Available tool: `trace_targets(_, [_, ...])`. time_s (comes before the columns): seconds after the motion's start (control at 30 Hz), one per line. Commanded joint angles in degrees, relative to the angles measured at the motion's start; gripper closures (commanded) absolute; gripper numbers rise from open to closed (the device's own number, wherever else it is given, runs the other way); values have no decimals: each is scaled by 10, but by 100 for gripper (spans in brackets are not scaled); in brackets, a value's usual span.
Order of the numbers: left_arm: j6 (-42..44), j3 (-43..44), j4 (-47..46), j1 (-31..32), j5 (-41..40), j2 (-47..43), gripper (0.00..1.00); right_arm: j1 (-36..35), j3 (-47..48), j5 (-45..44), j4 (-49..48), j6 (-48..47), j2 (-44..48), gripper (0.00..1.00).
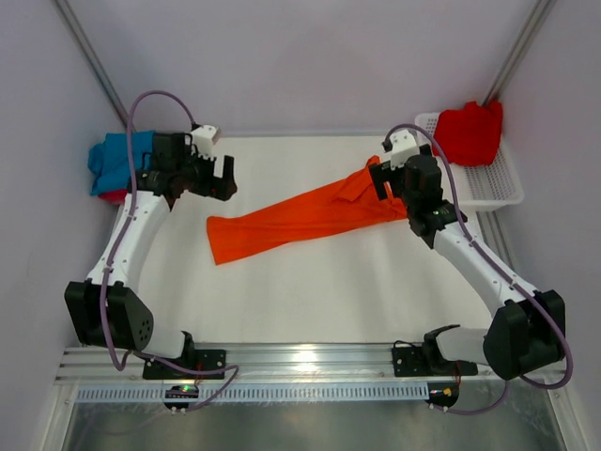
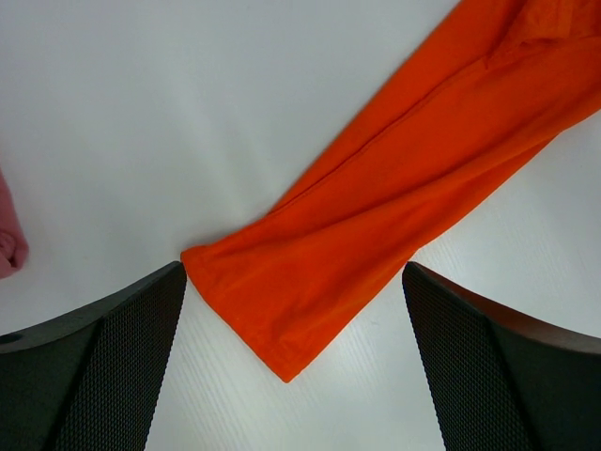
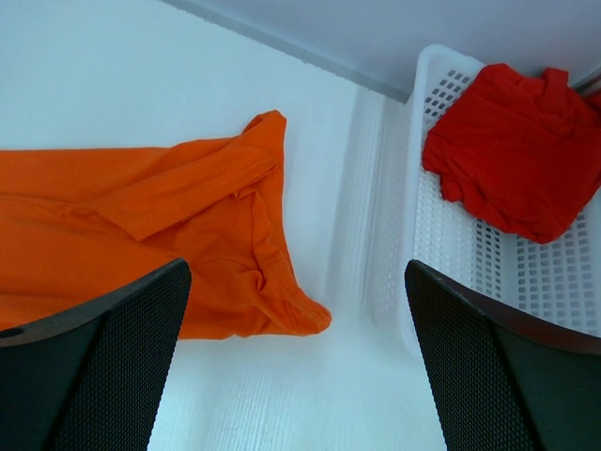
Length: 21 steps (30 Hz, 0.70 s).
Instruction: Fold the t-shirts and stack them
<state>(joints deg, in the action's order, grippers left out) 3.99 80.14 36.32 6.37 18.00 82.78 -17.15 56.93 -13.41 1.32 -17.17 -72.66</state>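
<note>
Top external shows us the orange t-shirt lying as a long narrow band across the middle of the white table, slanting from lower left to upper right. We see the left gripper at the upper left of the frame, just apart from the shirt's lower end, its jaws spread wide with nothing between them. The right gripper hangs over the shirt's upper right end. In its wrist view we find both fingers well apart, with the bunched end of the shirt lying loose on the table, not grasped. A red t-shirt sits crumpled in the white mesh basket at the upper right. At the far left a blue and teal bundle rests, with a bit of red beneath it. In the left wrist view a sliver of pink cloth shows at the left edge, well apart from the orange hem.
</note>
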Motion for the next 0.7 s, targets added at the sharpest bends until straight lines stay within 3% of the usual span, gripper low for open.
trace_targets(0.0, [23, -21, -20, 1, -16, -31, 1, 0, -6, 4, -29, 12, -5, 1])
trace_targets(0.23, [34, 16, 15, 0, -215, -22, 1, 1, 52, -70, 23, 2, -72, 1])
trace_targets(0.37, [9, 18, 53, 0, -273, -2, 1, 8, 143, -159, 146, -21, -149, 1])
trace_targets(0.57, [-87, 32, 125, 0, -236, 67, 1, 13, 161, -138, 174, 13, -158, 1])
trace_targets(0.67, [-82, -1, 125, -1, -70, 77, 1, 13, 145, -94, 182, 3, -146, 1])
